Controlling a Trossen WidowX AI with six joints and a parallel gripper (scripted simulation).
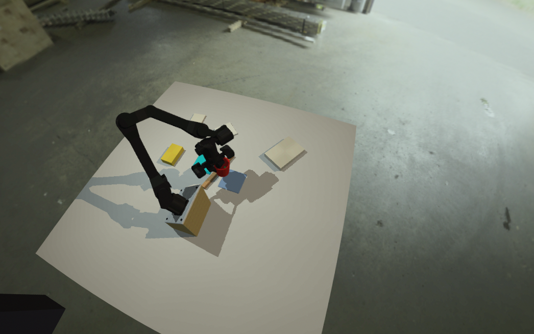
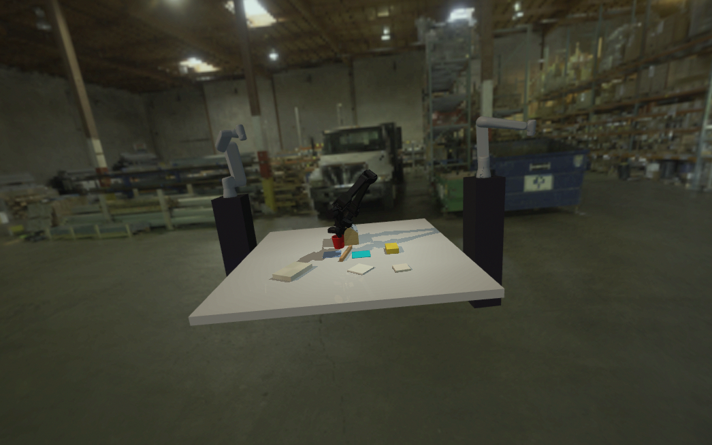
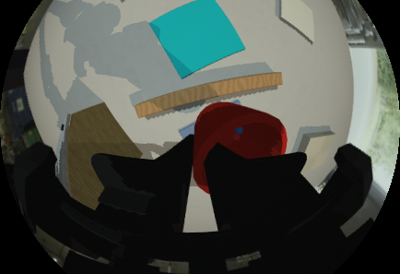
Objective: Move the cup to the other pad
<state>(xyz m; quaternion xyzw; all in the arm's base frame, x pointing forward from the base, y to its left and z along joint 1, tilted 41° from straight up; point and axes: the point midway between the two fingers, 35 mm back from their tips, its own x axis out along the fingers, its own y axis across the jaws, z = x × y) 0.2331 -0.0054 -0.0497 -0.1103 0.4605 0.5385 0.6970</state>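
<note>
A red cup (image 1: 222,169) (image 2: 337,241) (image 3: 241,144) hangs in the air, roughly upright, above the blue pad (image 1: 238,184) (image 2: 332,254) (image 3: 186,130). My gripper (image 1: 218,162) (image 2: 340,234) (image 3: 197,138) is shut on the cup's wall. A blue marble (image 3: 239,130) and a dim reddish one (image 3: 237,137) show inside the cup; the rest of its inside is partly hidden by a finger. The cyan pad (image 1: 200,162) (image 2: 361,254) (image 3: 200,33) lies flat with nothing on it, beyond the wooden bar in the wrist view.
A low wooden bar (image 1: 210,181) (image 2: 345,253) (image 3: 207,94) lies between the two pads. A yellow block (image 1: 172,153) (image 2: 391,248), a large beige slab (image 1: 285,152) (image 2: 292,271) and two pale tiles (image 2: 360,269) (image 2: 401,268) lie around them. The arm stands on a wooden base (image 1: 198,209) (image 3: 97,148).
</note>
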